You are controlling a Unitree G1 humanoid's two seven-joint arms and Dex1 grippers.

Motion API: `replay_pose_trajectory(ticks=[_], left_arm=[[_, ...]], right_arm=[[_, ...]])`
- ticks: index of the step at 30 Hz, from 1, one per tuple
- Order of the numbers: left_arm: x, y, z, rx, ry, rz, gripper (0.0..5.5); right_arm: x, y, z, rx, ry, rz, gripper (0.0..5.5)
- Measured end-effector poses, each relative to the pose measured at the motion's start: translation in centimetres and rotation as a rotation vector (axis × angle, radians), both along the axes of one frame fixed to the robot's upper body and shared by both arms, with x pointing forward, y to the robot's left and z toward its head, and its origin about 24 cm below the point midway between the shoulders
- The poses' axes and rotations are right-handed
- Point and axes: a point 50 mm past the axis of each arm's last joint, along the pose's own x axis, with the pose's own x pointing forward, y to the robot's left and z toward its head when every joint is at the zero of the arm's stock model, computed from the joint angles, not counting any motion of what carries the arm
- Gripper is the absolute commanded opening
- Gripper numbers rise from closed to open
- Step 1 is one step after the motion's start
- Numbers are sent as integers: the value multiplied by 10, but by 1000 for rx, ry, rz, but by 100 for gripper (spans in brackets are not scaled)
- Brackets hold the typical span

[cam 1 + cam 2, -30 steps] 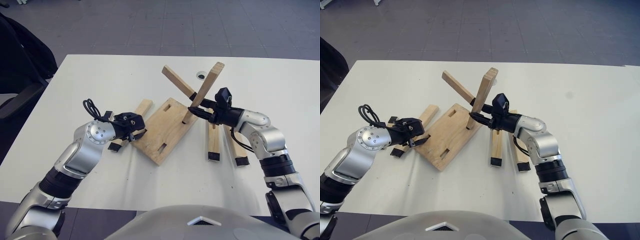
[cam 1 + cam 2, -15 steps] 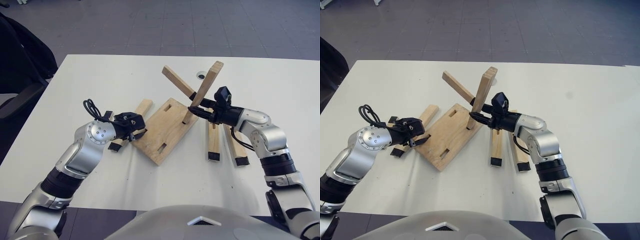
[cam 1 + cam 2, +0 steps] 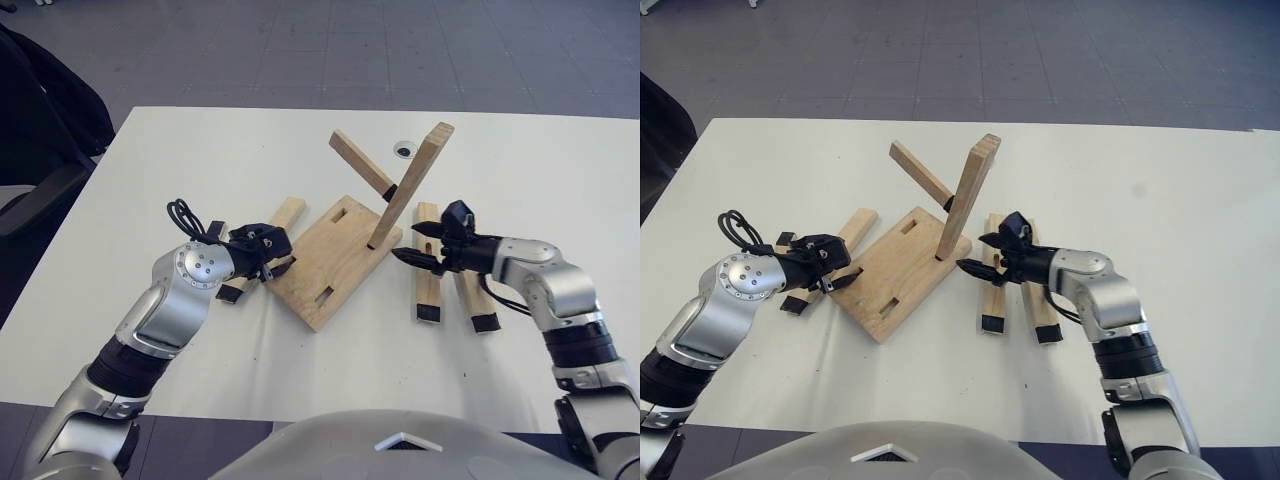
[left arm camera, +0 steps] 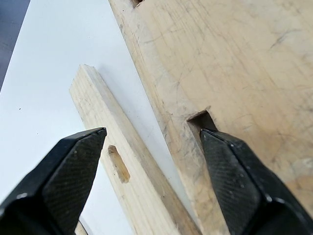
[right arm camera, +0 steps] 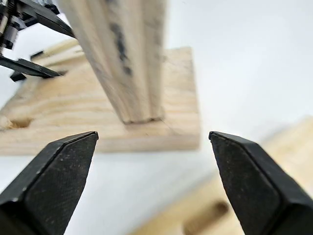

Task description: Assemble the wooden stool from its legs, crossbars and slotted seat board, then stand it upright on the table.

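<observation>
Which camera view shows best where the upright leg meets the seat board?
The right wrist view: the upright leg meets the seat board close up, framed by the open right gripper. Both eye views show that joint small, from above. The left wrist view shows a different slot.

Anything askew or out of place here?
The leg in the seat board stands about square, with a second piece crossed on it. The open right gripper sits beside it, not touching.

Gap between right tool (image 3: 404, 242) and upright leg (image 3: 408, 188), flat legs (image 3: 428, 272) beneath
</observation>
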Motion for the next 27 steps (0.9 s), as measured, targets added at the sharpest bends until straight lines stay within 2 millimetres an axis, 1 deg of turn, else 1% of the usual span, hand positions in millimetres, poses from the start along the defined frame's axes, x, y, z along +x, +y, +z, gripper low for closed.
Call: replay_pose_trajectory(ticks=[3, 4, 5, 6, 8, 9, 10, 11, 12, 13, 14, 15, 18, 24, 25, 26, 27], left_arm=[[0, -2, -1, -10, -5, 27, 356], [1, -4, -1, -14, -5, 38, 356], [1, -6, -1, -21, -5, 45, 356], [1, -7, -1, -25, -8, 45, 356], [1, -8, -1, -24, -9, 44, 356], [1, -8, -1, -25, -8, 43, 356], [2, -8, -1, -24, -8, 42, 356], [2, -9, -1, -25, -8, 41, 356], [3, -9, -1, -25, -8, 40, 356], [3, -10, -1, -26, -9, 37, 356], [3, -10, -1, -26, -9, 37, 356], [3, -10, -1, -26, -9, 36, 356], [3, -11, 0, -27, -11, 33, 356], [3, -11, 0, -27, -12, 32, 356], [3, -11, 0, -27, -12, 32, 356], [3, -11, 0, -27, -12, 32, 356], [3, -11, 0, -26, -13, 32, 356]], right_arm=[[4, -19, 22, 86, -25, -93, 419], [7, -24, 30, 128, -33, -133, 401], [18, -30, 53, 187, -96, -193, 389], [29, -34, 83, 244, -188, -234, 367], [45, -30, 134, 352, -340, -262, 322], [49, -25, 154, 385, -399, -257, 322], [51, -20, 166, 404, -430, -255, 322], [54, -11, 176, 442, -444, -242, 322], [55, -2, 183, 473, -448, -224, 322], [56, 11, 190, 499, -449, -188, 322], [55, 22, 193, 510, -439, -156, 322], [55, 30, 192, 501, -425, -133, 322], [56, 59, 179, 472, -346, -68, 322], [58, 71, 179, 481, -326, -51, 322], [58, 72, 182, 488, -333, -45, 322], [57, 72, 193, 512, -361, -36, 322], [55, 71, 208, 559, -407, -22, 322]])
